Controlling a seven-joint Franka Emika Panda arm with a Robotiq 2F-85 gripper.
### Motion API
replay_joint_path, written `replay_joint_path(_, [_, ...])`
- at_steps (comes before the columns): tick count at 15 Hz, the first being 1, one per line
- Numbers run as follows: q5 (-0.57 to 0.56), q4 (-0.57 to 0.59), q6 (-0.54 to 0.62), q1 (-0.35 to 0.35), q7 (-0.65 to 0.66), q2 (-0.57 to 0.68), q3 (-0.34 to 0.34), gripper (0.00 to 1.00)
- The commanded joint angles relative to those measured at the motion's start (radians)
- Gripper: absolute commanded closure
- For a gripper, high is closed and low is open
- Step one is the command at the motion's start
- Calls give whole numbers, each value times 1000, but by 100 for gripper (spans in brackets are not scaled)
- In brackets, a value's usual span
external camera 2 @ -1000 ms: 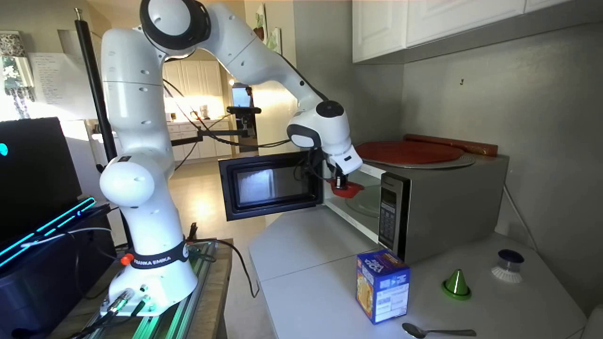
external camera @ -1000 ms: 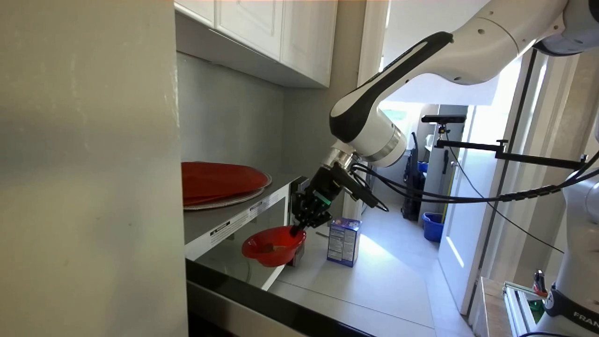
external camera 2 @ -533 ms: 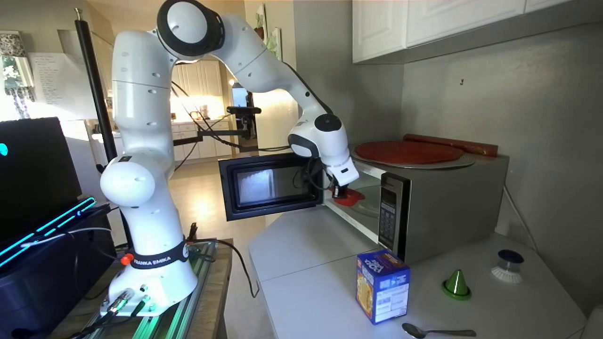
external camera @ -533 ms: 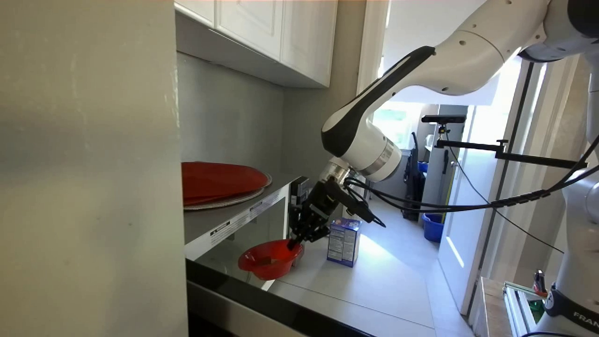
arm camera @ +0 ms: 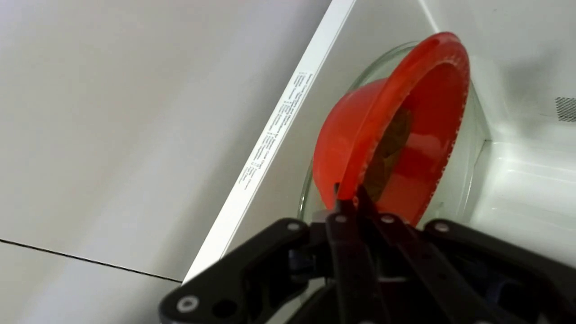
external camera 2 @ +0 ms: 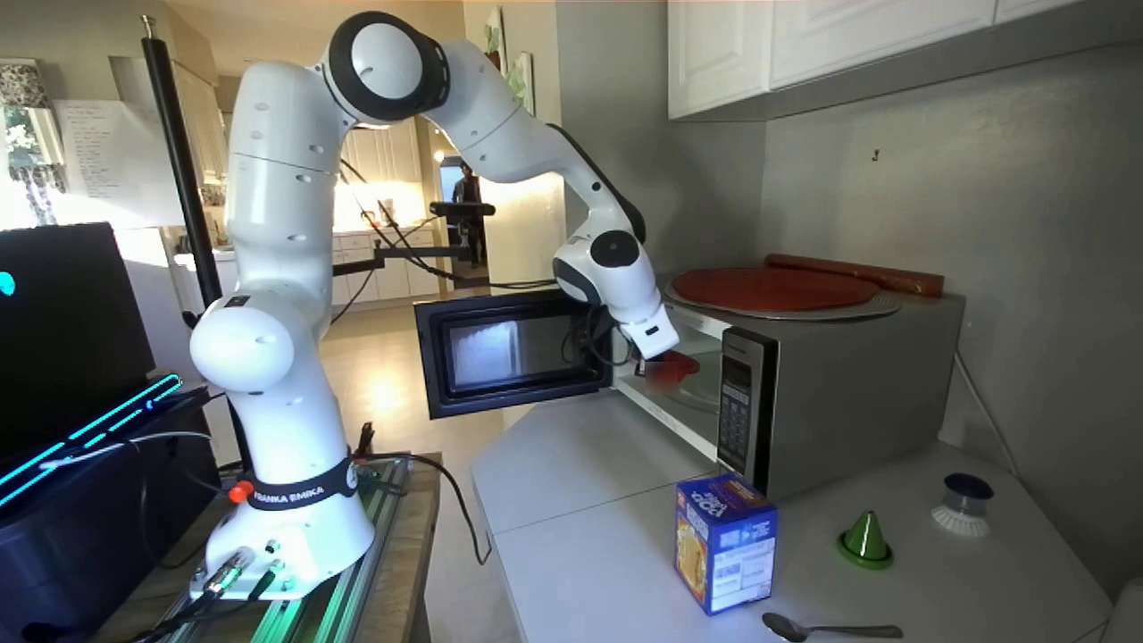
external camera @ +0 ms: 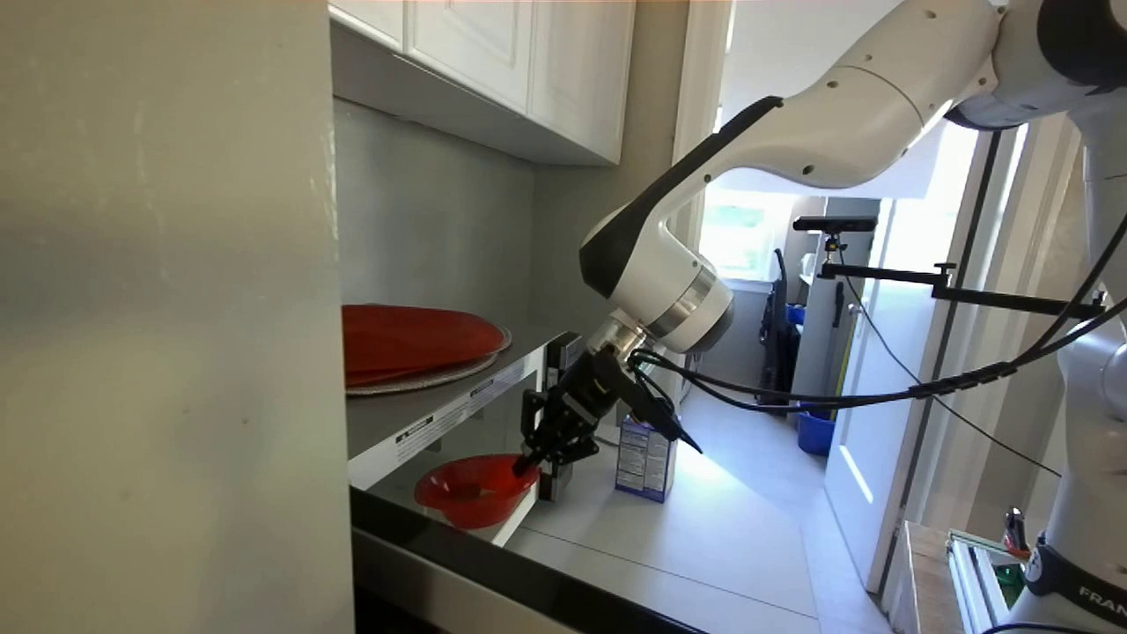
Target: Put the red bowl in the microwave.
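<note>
The red bowl [external camera: 474, 504] is held at the microwave's opening, over the glass turntable [arm camera: 307, 191]. It also shows in an exterior view [external camera 2: 676, 364], partly hidden by the wrist, and in the wrist view [arm camera: 423, 135]. Something brownish lies in it. My gripper [external camera: 526, 464] is shut on the near rim; in the wrist view its fingertips [arm camera: 353, 193] pinch the rim from both sides. I cannot tell whether the bowl touches the turntable. The microwave [external camera 2: 857, 402] stands with its door [external camera 2: 513, 353] open; its white front frame [arm camera: 274, 135] runs beside the bowl.
A wide red dish [external camera 2: 772, 289] and a red roll [external camera 2: 853, 275] lie on the microwave. On the counter stand a blue box [external camera 2: 725, 543], a green cone [external camera 2: 865, 540], a brush [external camera 2: 964, 505] and a spoon [external camera 2: 830, 630]. White cabinets [external camera: 475, 53] hang above.
The arm has lowered and reached forward. The bowl, still in my gripper, has moved down and then deeper into the microwave's opening. The door and the counter objects have not moved.
</note>
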Motion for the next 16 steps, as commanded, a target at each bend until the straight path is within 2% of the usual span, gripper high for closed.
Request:
replay_joint_path(1, [176,81,86,5,-161,72,27,99])
replay_joint_path(9, [500,202,142,23,-508,180,7,99])
replay_joint_path(16, [748,299,142,83,-755,241,-42,99])
